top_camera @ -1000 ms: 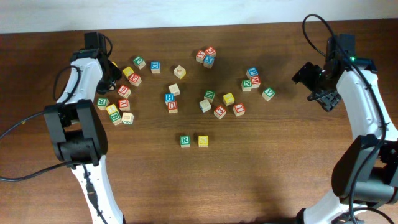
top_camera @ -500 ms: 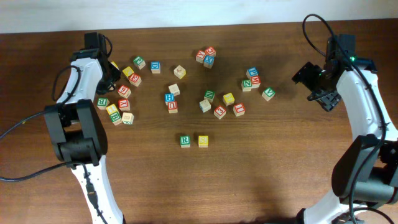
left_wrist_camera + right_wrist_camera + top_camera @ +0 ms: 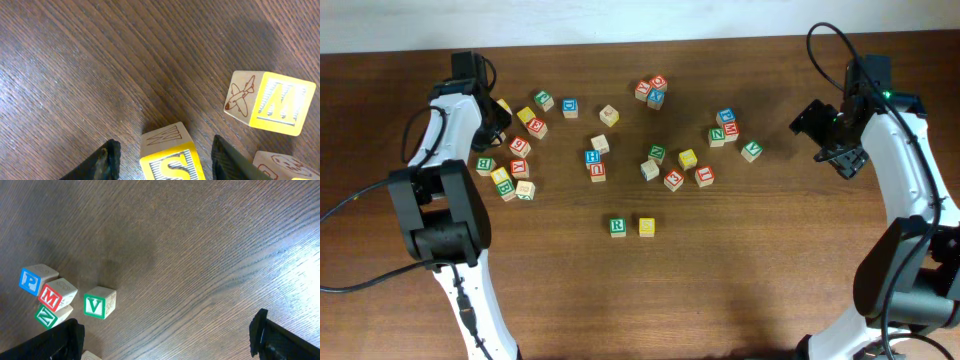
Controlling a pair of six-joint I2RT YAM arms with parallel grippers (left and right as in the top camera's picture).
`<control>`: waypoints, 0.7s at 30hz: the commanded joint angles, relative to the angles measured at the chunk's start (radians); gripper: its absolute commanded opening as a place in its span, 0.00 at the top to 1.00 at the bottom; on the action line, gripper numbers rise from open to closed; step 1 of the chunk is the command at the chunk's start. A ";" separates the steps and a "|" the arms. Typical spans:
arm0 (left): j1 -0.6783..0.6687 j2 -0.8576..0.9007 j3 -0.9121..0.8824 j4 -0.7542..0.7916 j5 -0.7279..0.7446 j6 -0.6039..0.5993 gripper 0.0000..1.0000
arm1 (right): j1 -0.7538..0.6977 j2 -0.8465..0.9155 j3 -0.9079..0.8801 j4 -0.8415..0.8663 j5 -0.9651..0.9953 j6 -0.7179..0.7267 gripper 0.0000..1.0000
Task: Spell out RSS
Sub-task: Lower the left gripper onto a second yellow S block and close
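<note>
Near the front middle of the desk [image 3: 750, 280] the green R cube [image 3: 617, 226] sits flat with its letter up, and a yellow S cube [image 3: 647, 227] lies just to its right, the two side by side in a row with a narrow gap between them. The second yellow S cube [image 3: 171, 159] is far from that pair, in the scatter of cubes at the back left of the desk, where the left arm reaches. The left wrist view shows it standing on the wood between the left fingers [image 3: 107, 161], its yellow S face up and a plain wooden side bearing a W turned toward the camera. Those fingers are spread to either side of it, and a strip of desk shows between each finger and the cube, so nothing is pinched. A yellow W cube [image 3: 277, 102] with an aeroplane drawn on its side lies near, further back. On the other side, the right fingers [image 3: 57, 341] are spread wide over bare wood and hold nothing, with the blue P cube [image 3: 31, 279], red M cube [image 3: 52, 296], green N cube [image 3: 47, 316] and green V cube [image 3: 97, 305] grouped close by.
</note>
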 commanded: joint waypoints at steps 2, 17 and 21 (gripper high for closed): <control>0.005 0.009 0.000 -0.011 0.013 -0.004 0.58 | -0.003 0.000 -0.002 0.000 0.010 0.005 0.02; 0.005 0.007 0.000 -0.017 0.012 0.001 0.78 | -0.003 0.000 -0.002 0.000 0.010 0.005 0.02; 0.005 -0.012 0.000 -0.029 0.024 0.034 0.77 | -0.003 0.000 -0.002 0.000 0.010 0.005 0.02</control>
